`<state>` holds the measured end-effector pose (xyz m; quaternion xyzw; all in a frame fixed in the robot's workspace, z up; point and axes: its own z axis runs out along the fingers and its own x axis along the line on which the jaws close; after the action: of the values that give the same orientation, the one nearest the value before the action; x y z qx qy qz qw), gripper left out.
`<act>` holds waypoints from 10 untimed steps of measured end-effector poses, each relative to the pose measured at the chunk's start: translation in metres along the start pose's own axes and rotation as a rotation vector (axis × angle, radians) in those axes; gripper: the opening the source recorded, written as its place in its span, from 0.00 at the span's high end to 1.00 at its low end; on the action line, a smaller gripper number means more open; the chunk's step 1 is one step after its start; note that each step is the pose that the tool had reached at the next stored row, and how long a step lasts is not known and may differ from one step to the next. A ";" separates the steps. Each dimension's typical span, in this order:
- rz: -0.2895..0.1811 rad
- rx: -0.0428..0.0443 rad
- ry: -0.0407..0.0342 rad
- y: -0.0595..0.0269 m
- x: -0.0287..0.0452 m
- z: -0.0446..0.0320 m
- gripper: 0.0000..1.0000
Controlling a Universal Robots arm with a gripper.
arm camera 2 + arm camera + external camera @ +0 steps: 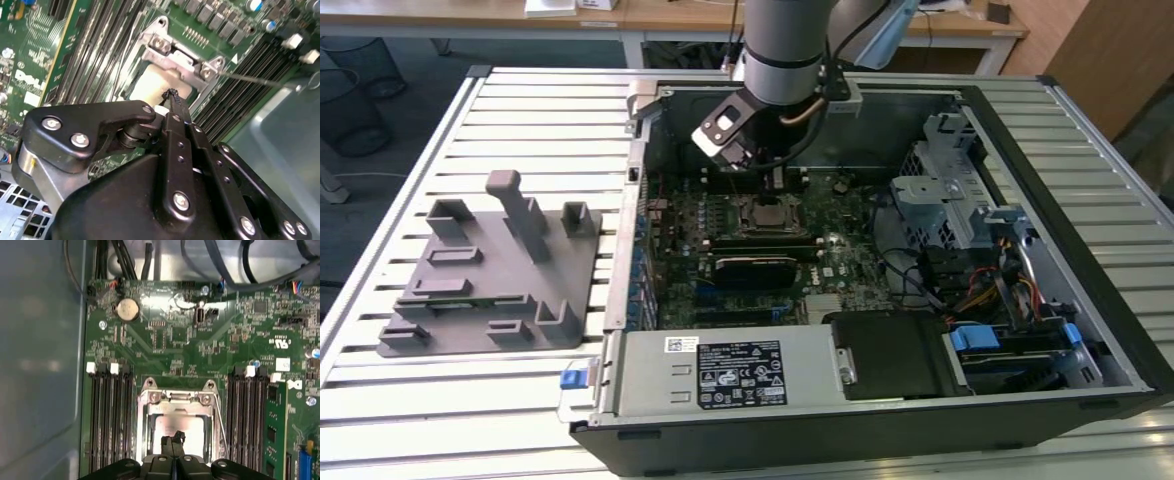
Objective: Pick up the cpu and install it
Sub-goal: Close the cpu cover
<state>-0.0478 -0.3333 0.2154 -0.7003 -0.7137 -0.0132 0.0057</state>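
Claw (173,438) tips together, above cpu (192,430) in socket (177,399)

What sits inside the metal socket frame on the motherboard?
The cpu, silvery top up, lies within the socket frame. The shut tool covers part of it; anything under the cpu is hidden.

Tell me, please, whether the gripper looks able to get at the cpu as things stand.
Probably yes. In the first wrist view the gripper hangs right above the cpu, whose silvery top lies bare inside the socket frame, nothing between them; its fingers look shut, though.
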 end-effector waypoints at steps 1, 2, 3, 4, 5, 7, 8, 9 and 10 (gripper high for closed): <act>-0.001 0.0000 0.0001 -0.0013 0.0000 0.0005 0.89; -0.001 0.0000 0.0000 -0.0023 0.0000 0.0009 0.89; -0.002 0.0001 -0.0001 -0.0035 0.0000 0.0013 0.89; -0.002 0.0001 0.0000 -0.0054 0.0000 0.0017 0.89; -0.002 0.0001 0.0000 -0.0073 0.0001 0.0021 0.89; -0.002 0.0000 0.0001 -0.0112 0.0002 0.0031 0.89; -0.002 0.0000 0.0001 -0.0131 0.0002 0.0035 0.89; -0.002 0.0000 0.0000 -0.0145 0.0002 0.0041 0.89; -0.002 0.0000 0.0001 -0.0155 0.0002 0.0047 0.89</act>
<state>-0.0633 -0.3333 0.2105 -0.6997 -0.7143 -0.0133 0.0057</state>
